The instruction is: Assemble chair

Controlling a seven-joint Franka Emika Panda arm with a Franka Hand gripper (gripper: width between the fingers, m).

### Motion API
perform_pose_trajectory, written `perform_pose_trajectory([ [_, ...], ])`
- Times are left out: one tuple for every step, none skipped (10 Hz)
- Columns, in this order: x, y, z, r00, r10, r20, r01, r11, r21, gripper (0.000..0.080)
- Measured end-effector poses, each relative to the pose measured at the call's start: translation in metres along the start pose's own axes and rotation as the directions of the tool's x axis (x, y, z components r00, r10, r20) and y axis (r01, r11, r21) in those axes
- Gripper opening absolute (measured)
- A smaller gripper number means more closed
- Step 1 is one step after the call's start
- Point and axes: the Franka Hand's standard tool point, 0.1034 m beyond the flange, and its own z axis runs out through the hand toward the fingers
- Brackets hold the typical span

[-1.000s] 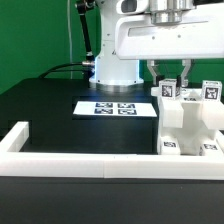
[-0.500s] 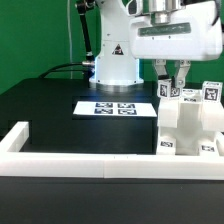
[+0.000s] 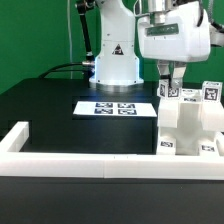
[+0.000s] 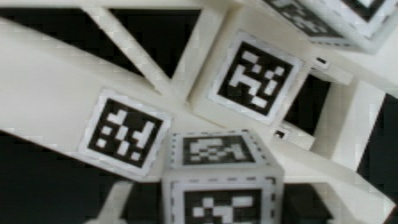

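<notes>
The chair is a chunky matte-white block cluster with black-and-white tags, standing at the exterior view's right inside the rail. The gripper is clamped on its top part.

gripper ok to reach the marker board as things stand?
Probably not right away: the gripper is shut on a chair part at the exterior view's right. The marker board itself lies bare, nothing on it.

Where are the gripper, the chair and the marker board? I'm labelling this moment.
gripper (image 3: 173,75), exterior view, between its fingertips.
chair (image 3: 185,125), exterior view, white block front.
marker board (image 3: 112,108), exterior view, tagged flat top.
</notes>
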Motion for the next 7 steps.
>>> perform_pose_trajectory([
  [0.0000,0.0002,0.0004,0.999,-0.037,0.000,0.037,0.999,-0.001,0.0284],
  [0.0000,0.0003,0.0005,0.997,-0.071,0.000,0.071,0.997,-0.001,0.0469],
  [-0.0004,0.0002,0.0011,0.987,-0.159,-0.002,0.159,0.987,0.000,0.0586],
  [-0.0022,0.0002,0.0017,0.967,-0.254,-0.002,0.254,0.967,-0.002,0.0586],
  [-0.0046,0.0001,0.0022,0.926,-0.377,0.000,0.377,0.926,-0.002,0.0636],
  [-0.0052,0.0000,0.0021,0.879,-0.477,0.000,0.477,0.879,-0.002,0.0646],
  [-0.0058,0.0000,0.0021,0.833,-0.554,0.001,0.554,0.833,-0.002,0.0646],
])
